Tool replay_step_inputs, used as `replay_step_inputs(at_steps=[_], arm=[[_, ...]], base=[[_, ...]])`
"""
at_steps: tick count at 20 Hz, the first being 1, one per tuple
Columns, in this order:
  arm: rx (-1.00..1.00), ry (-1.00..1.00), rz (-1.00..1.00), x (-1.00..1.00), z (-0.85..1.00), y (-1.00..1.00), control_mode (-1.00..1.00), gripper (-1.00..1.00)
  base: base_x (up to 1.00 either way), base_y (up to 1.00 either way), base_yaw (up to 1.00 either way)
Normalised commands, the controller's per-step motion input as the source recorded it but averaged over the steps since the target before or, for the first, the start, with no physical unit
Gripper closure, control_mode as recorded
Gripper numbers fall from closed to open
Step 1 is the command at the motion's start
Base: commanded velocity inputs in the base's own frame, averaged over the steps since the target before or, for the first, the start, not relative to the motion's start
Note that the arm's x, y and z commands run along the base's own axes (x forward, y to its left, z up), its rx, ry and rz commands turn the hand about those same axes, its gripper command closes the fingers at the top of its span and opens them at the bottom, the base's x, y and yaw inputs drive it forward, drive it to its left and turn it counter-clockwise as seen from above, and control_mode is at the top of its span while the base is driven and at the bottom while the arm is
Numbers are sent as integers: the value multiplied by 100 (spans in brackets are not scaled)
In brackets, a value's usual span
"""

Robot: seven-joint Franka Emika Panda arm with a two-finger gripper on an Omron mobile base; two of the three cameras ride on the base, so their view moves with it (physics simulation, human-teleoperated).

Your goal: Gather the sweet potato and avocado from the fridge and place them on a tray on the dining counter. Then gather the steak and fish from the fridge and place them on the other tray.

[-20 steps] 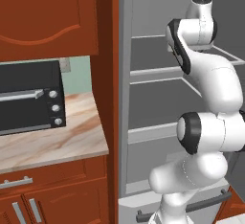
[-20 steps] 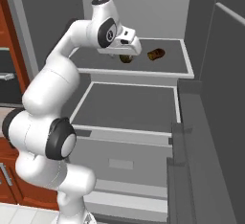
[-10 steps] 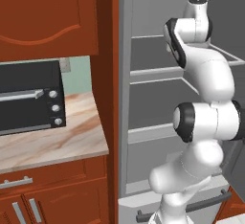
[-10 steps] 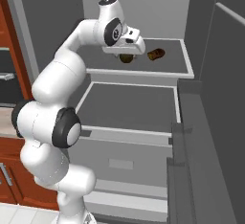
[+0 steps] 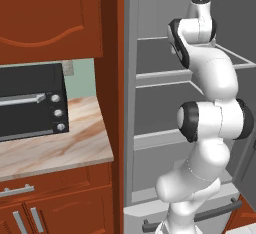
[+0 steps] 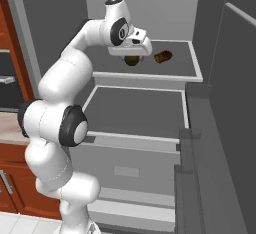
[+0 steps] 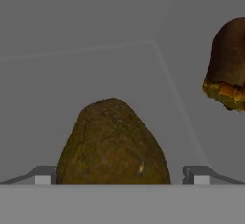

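- Left base view: the arm (image 5: pixel 210 93) reaches up into the open fridge (image 5: pixel 150 103), toward an upper shelf.
- Right base view: the gripper (image 6: pixel 131 54) hangs over the avocado (image 6: pixel 132 60); the sweet potato (image 6: pixel 163 56) lies just right.
- Hand view: the finger tips (image 7: pixel 43 176) stand wide apart, flanking the avocado (image 7: pixel 114 144), ready to close.

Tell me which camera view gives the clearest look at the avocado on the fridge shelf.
The hand view: the avocado sits large and centred between the open claw tips, its rough brown-green skin plain. In the right base view it is a small lump partly tucked under the hand. In the left base view the arm blocks it.
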Motion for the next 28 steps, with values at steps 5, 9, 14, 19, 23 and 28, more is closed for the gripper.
replay_step_inputs(at_steps=[5, 9, 14, 19, 23, 28], arm=[[-8, 9, 0, -3, -51, 4, -100, 100], [-6, 3, 0, -13, -47, 0, -100, 100], [-1, -6, 0, -58, -11, 0, -100, 100], [0, -24, -3, -100, -11, 0, -100, 100], [1, -17, -4, -100, -2, 0, -100, 100], [1, -9, -3, -100, 4, 2, -100, 100]], base=[[0, 0, 0], [0, 0, 0], [0, 0, 0], [0, 0, 0], [0, 0, 0], [0, 0, 0]])
